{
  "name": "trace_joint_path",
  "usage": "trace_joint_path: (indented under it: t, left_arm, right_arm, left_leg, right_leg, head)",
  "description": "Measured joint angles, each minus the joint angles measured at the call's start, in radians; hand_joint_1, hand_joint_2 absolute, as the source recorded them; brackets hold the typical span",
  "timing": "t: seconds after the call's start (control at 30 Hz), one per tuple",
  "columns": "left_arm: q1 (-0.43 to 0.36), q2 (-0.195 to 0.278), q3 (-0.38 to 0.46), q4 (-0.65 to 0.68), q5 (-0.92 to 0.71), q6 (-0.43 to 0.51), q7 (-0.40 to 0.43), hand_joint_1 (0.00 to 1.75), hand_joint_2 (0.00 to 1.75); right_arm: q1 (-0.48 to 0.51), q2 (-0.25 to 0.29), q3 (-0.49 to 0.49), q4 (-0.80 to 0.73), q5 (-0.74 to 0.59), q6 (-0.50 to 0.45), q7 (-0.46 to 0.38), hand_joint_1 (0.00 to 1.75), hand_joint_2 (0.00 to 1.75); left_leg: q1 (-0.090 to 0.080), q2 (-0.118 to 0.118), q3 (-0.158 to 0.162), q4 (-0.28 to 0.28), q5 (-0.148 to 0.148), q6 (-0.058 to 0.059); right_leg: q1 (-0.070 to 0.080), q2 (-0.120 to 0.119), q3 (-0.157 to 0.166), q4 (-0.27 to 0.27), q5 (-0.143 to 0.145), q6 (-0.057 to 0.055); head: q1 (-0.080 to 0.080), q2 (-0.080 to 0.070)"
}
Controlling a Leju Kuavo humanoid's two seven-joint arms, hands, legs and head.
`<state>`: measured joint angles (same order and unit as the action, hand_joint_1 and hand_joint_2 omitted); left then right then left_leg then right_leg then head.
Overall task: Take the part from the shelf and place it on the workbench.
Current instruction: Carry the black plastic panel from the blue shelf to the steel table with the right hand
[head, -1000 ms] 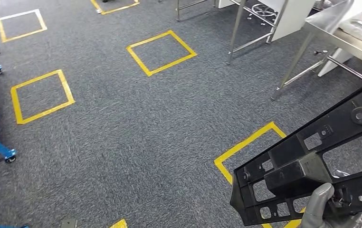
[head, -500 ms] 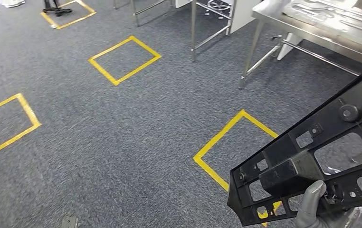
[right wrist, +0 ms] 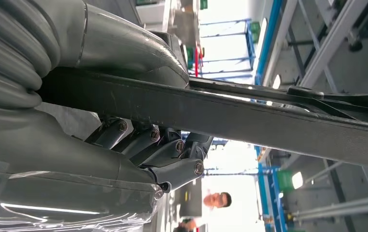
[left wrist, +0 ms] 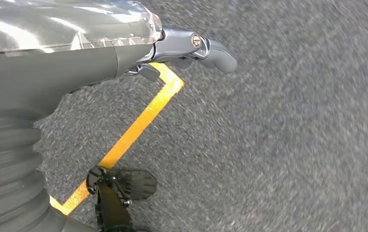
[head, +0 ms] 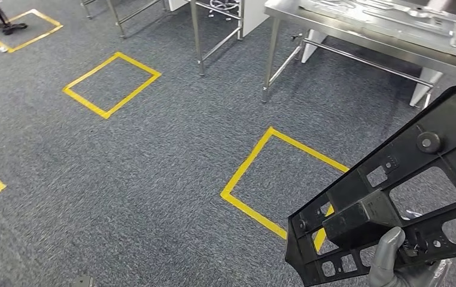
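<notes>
gripping part point(head: 393, 203) — right hand point(head: 393, 263) half-hidden

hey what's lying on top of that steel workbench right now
The workbench carries flat silver metal parts along its top. Its far right end is cut off by the frame and by the black part in the right hand.

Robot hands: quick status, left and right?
Left robot hand: hangs over the carpet, holding nothing; open or closed cannot be told.
Right robot hand: holding the black part.
</notes>
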<state>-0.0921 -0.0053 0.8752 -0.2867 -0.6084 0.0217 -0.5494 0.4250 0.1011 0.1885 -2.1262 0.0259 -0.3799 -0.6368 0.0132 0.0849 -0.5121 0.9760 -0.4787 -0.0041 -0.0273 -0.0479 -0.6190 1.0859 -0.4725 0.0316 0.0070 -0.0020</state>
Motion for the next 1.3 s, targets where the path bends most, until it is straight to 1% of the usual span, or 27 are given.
trace_joint_path:
  t: [0.07, 0.17, 0.23, 0.33, 0.37, 0.4, 0.43, 0.47, 0.5, 0.53, 0.57, 0.6, 0.63, 0.7, 0.77, 0.8, 0.87, 0.9, 0.93, 0.97, 1.0, 1.07, 1.1, 1.13, 1.2, 1.23, 1.3]
  left_arm:
    - [0.0, 0.001, 0.005, 0.0, 0.001, 0.0, 0.0, 0.0, 1.75]
    - [-0.004, 0.0, 0.01, 0.0, 0.001, 0.0, 0.0, 0.0, 1.75]
    - [-0.005, 0.0, 0.01, 0.0, 0.001, -0.001, 0.0, 0.0, 1.75]
    - [-0.006, 0.0, 0.01, 0.0, 0.001, -0.001, 0.0, 0.0, 1.75]
    - [-0.006, 0.0, 0.01, 0.0, 0.001, -0.001, 0.0, 0.0, 1.75]
    - [-0.006, 0.0, 0.011, 0.0, 0.001, -0.002, 0.0, 0.0, 1.75]
    - [-0.005, 0.0, 0.012, 0.0, 0.001, -0.002, 0.0, 0.0, 1.75]
    - [-0.002, -0.001, 0.014, 0.001, 0.003, -0.002, 0.001, 0.0, 1.75]
    - [0.002, -0.001, 0.017, 0.002, 0.007, -0.004, 0.002, 0.0, 1.75]
    - [0.004, -0.001, 0.021, 0.002, 0.012, -0.006, 0.003, 0.0, 1.75]
    - [0.005, 0.0, 0.027, 0.003, 0.017, -0.009, 0.004, 0.0, 1.75]
    - [0.003, 0.001, 0.031, 0.003, 0.02, -0.012, 0.004, 0.0, 1.75]
    - [0.003, 0.001, 0.036, 0.003, 0.022, -0.013, 0.003, 0.0, 1.75]
    - [0.003, 0.001, 0.041, 0.003, 0.022, -0.014, 0.001, 0.0, 1.75]
    - [0.006, 0.0, 0.044, 0.003, 0.022, -0.015, 0.0, 0.0, 1.75]
    - [0.008, -0.001, 0.045, 0.004, 0.021, -0.015, 0.0, 0.0, 1.75]
    - [0.013, -0.001, 0.049, 0.004, 0.017, -0.015, 0.001, 0.0, 1.75]
    - [0.016, -0.001, 0.051, 0.004, 0.015, -0.015, 0.002, 0.0, 1.75]
    - [0.018, -0.001, 0.054, 0.004, 0.013, -0.015, 0.002, 0.0, 1.75]
    - [0.02, -0.002, 0.056, 0.004, 0.012, -0.015, 0.003, 0.0, 1.75]
    - [0.021, -0.003, 0.058, 0.005, 0.012, -0.015, 0.003, 0.0, 1.75]
    - [0.021, -0.005, 0.061, 0.006, 0.01, -0.014, 0.004, 0.0, 1.75]
    - [0.021, -0.006, 0.062, 0.006, 0.009, -0.014, 0.004, 0.0, 1.75]
    - [0.02, -0.006, 0.063, 0.006, 0.008, -0.013, 0.005, 0.0, 1.75]
    - [0.02, -0.006, 0.064, 0.006, 0.006, -0.011, 0.006, 0.0, 1.75]
    - [0.019, -0.006, 0.064, 0.006, 0.006, -0.011, 0.007, 0.0, 1.75]
    - [0.018, -0.007, 0.065, 0.007, 0.004, -0.01, 0.007, 0.0, 1.75]
  right_arm:
    - [-0.001, -0.001, 0.003, 0.0, 0.0, 0.0, 0.003, 1.75, 1.75]
    - [-0.001, -0.003, 0.005, 0.0, 0.001, 0.002, 0.006, 1.75, 1.75]
    - [-0.001, -0.004, 0.005, 0.0, 0.001, 0.003, 0.006, 1.75, 1.75]
    - [-0.001, -0.004, 0.005, 0.0, 0.001, 0.003, 0.006, 1.75, 1.75]
    - [-0.001, -0.004, 0.006, 0.0, 0.0, 0.003, 0.006, 1.75, 1.75]
    - [-0.002, -0.004, 0.007, 0.0, 0.0, 0.003, 0.006, 1.75, 1.75]
    - [-0.003, -0.004, 0.009, 0.0, 0.001, 0.003, 0.007, 1.75, 1.75]
    - [-0.004, -0.004, 0.011, 0.001, 0.001, 0.002, 0.008, 1.75, 1.75]
    - [-0.006, -0.004, 0.013, 0.002, 0.008, -0.005, 0.015, 1.75, 1.75]
    - [-0.006, -0.005, 0.014, 0.003, 0.017, -0.013, 0.024, 1.75, 1.75]
    - [-0.006, -0.005, 0.014, 0.005, 0.028, -0.024, 0.034, 1.75, 1.75]
    - [-0.006, -0.005, 0.014, 0.006, 0.039, -0.034, 0.044, 1.75, 1.75]
    - [-0.006, -0.005, 0.014, 0.007, 0.045, -0.039, 0.049, 1.75, 1.75]
    - [-0.006, -0.005, 0.014, 0.011, 0.054, -0.046, 0.058, 1.75, 1.75]
    - [-0.007, -0.005, 0.014, 0.014, 0.063, -0.048, 0.066, 1.75, 1.75]
    - [-0.009, -0.005, 0.015, 0.015, 0.067, -0.049, 0.07, 1.75, 1.75]
    - [-0.012, -0.005, 0.017, 0.019, 0.072, -0.049, 0.077, 1.75, 1.75]
    - [-0.012, -0.005, 0.018, 0.022, 0.074, -0.049, 0.08, 1.75, 1.75]
    - [-0.012, -0.005, 0.02, 0.024, 0.075, -0.049, 0.082, 1.75, 1.75]
    - [-0.012, -0.005, 0.02, 0.027, 0.076, -0.049, 0.083, 1.75, 1.75]
    - [-0.012, -0.005, 0.021, 0.028, 0.078, -0.049, 0.085, 1.75, 1.75]
    - [-0.013, -0.005, 0.022, 0.031, 0.084, -0.049, 0.09, 1.75, 1.75]
    - [-0.014, -0.005, 0.023, 0.033, 0.087, -0.049, 0.092, 1.75, 1.75]
    - [-0.015, -0.005, 0.025, 0.034, 0.089, -0.05, 0.094, 1.75, 1.75]
    - [-0.015, -0.006, 0.027, 0.036, 0.091, -0.05, 0.096, 1.75, 1.75]
    - [-0.014, -0.006, 0.028, 0.036, 0.091, -0.05, 0.097, 1.75, 1.75]
    - [-0.016, -0.006, 0.029, 0.036, 0.094, -0.051, 0.097, 1.75, 1.75]
  left_leg:
    - [-0.003, 0.018, 0.002, 0.009, -0.011, -0.014]
    - [-0.001, 0.043, 0.014, 0.007, -0.015, -0.03]
    - [0.0, 0.05, 0.017, 0.006, -0.016, -0.034]
    - [0.0, 0.05, 0.018, 0.007, -0.016, -0.035]
    - [0.002, 0.036, 0.016, 0.013, -0.024, -0.037]
    - [0.004, 0.012, 0.005, 0.039, -0.044, -0.04]
    - [0.006, -0.017, -0.013, 0.082, -0.072, -0.042]
    - [0.007, -0.048, -0.05, 0.156, -0.102, -0.041]
    - [0.006, -0.067, -0.068, 0.186, -0.102, -0.035]
    - [0.003, -0.078, -0.068, 0.176, -0.081, -0.026]
    - [-0.001, -0.087, -0.057, 0.139, -0.054, -0.013]
    - [-0.005, -0.09, -0.028, 0.068, -0.025, -0.002]
    - [-0.01, -0.093, -0.015, 0.032, -0.019, 0.007]
    - [-0.014, -0.091, -0.007, 0.006, -0.019, 0.021]
    - [-0.012, -0.09, 0.005, -0.008, -0.009, 0.03]
    - [-0.011, -0.088, 0.011, -0.011, -0.006, 0.033]
    - [-0.01, -0.081, 0.016, -0.012, -0.005, 0.035]
    - [-0.01, -0.077, 0.016, -0.011, -0.007, 0.034]
    - [-0.01, -0.074, 0.018, -0.011, -0.01, 0.032]
    - [-0.009, -0.072, 0.022, -0.01, -0.014, 0.029]
    - [-0.007, -0.071, 0.029, -0.01, -0.02, 0.025]
    - [-0.004, -0.068, 0.046, -0.01, -0.034, 0.014]
    - [-0.004, -0.066, 0.053, -0.008, -0.041, 0.008]
    - [-0.005, -0.063, 0.056, -0.007, -0.048, 0.001]
    - [-0.007, -0.059, 0.065, -0.002, -0.056, -0.012]
    - [-0.006, -0.058, 0.067, 0.006, -0.059, -0.017]
    - [-0.003, -0.064, 0.043, 0.067, -0.064, -0.024]
  right_leg:
    - [0.004, -0.019, 0.031, -0.057, 0.01, -0.012]
    - [0.01, 0.009, 0.026, -0.055, 0.01, -0.032]
    - [0.01, 0.017, 0.026, -0.057, 0.011, -0.037]
    - [0.009, 0.019, 0.026, -0.058, 0.012, -0.038]
    - [0.007, 0.022, 0.027, -0.06, 0.014, -0.041]
    - [0.006, 0.029, 0.028, -0.062, 0.016, -0.045]
    - [0.005, 0.038, 0.028, -0.063, 0.018, -0.05]
    - [0.007, 0.057, 0.026, -0.064, 0.02, -0.055]
    - [0.012, 0.079, 0.026, -0.063, 0.02, -0.059]
    - [0.016, 0.098, 0.027, -0.063, 0.021, -0.061]
    - [0.021, 0.116, 0.028, -0.062, 0.02, -0.061]
    - [0.022, 0.123, 0.029, -0.063, 0.019, -0.057]
    - [0.021, 0.127, 0.03, -0.064, 0.019, -0.051]
    - [0.02, 0.127, 0.03, -0.058, 0.031, -0.034]
    - [0.019, 0.107, 0.025, -0.036, 0.028, -0.022]
    - [0.019, 0.092, 0.013, -0.011, 0.007, -0.018]
    - [0.016, 0.066, -0.042, 0.094, -0.058, -0.008]
    - [0.013, 0.062, -0.075, 0.154, -0.085, -0.005]
    - [0.01, 0.059, -0.1, 0.194, -0.097, -0.001]
    - [0.007, 0.057, -0.108, 0.2, -0.089, 0.002]
    - [0.004, 0.053, -0.095, 0.166, -0.059, 0.005]
    - [0.0, 0.041, -0.036, 0.038, 0.014, 0.009]
    - [0.002, 0.034, -0.013, -0.016, 0.027, 0.005]
    - [0.005, 0.029, -0.002, -0.043, 0.031, -0.003]
    - [0.01, 0.03, 0.002, -0.05, 0.015, -0.028]
    - [0.01, 0.034, 0.008, -0.05, 0.018, -0.037]
    - [0.009, 0.039, 0.025, -0.053, 0.009, -0.052]
  head:
    - [-0.001, 0.0]
    - [-0.001, 0.0]
    - [-0.001, 0.0]
    - [-0.001, 0.0]
    - [-0.002, 0.0]
    - [-0.002, 0.0]
    - [-0.004, 0.0]
    - [-0.005, 0.0]
    - [-0.005, 0.0]
    - [-0.006, 0.0]
    - [-0.005, 0.0]
    - [-0.005, 0.0]
    - [-0.005, 0.0]
    - [-0.005, 0.0]
    - [-0.003, 0.0]
    - [-0.001, 0.0]
    - [0.004, 0.0]
    - [0.004, 0.0]
    - [0.004, 0.0]
    - [0.004, 0.0]
    - [0.004, 0.0]
    - [0.005, 0.0]
    - [0.007, 0.0]
    - [0.008, 0.0]
    - [0.009, 0.0]
    - [0.007, 0.0]
    - [0.006, 0.0]
